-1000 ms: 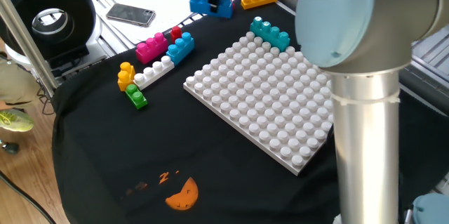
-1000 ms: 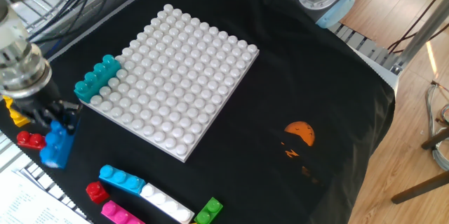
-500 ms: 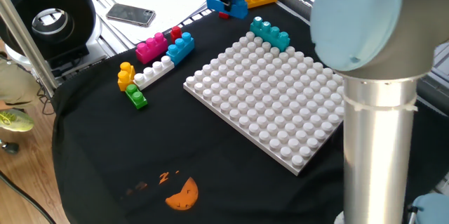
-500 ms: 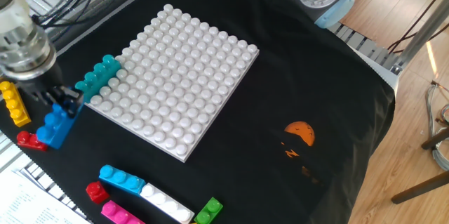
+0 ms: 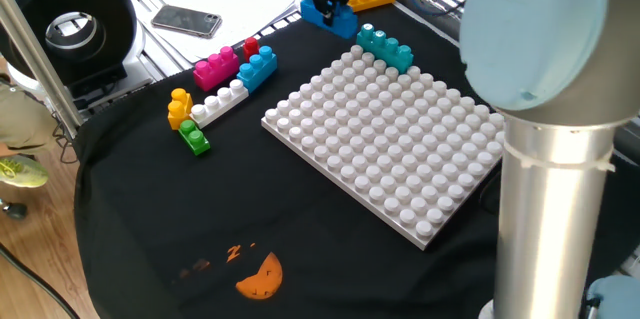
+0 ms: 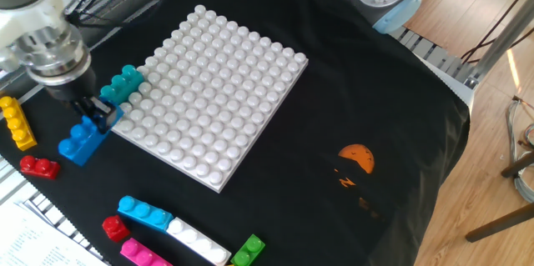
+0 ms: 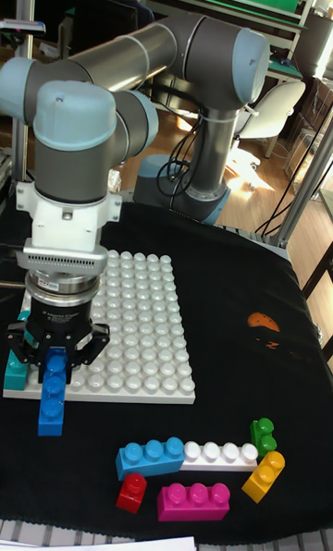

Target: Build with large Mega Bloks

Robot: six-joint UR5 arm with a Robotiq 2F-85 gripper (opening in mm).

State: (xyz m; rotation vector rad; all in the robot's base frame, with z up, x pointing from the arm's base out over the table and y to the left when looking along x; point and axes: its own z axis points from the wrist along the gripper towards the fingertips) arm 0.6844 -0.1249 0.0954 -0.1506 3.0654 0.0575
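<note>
Nearest the tall fixed view, a loose group of bricks lies on the black tabletop (image 7: 231,264): a red brick (image 7: 131,493), a pink brick (image 7: 192,501), a light-blue brick (image 7: 150,457) end to end with a white brick (image 7: 220,456), then a yellow brick (image 7: 265,476) and a green brick (image 7: 263,436). All are rigid moulded plastic, judged light and hollow, not fragile. Their smooth side walls may slip under a shallow pinch.

Beyond this group, the hand (image 7: 55,352) is clenched on a blue brick (image 7: 52,392), which hangs just off the near-left corner of the white baseplate (image 7: 139,329). The fingers (image 6: 98,114) pinch the two long side walls near one end. The free end droops, so the brick sits tilted, not level. A hold at mid-length, below the studs, would likely keep it flatter and leave the studs clear for pressing.

Just beside the held brick, a teal brick (image 6: 116,92) is seated along the baseplate edge. Whether the blue brick touches it cannot be told. Seating a brick calls for a straight downward push with the studs aligned; a tilted brick may jam on one row.

Farther out on the tabletop, a second red brick (image 6: 38,167) and a yellow-orange brick (image 6: 17,122) lie well apart from the baseplate.
</note>
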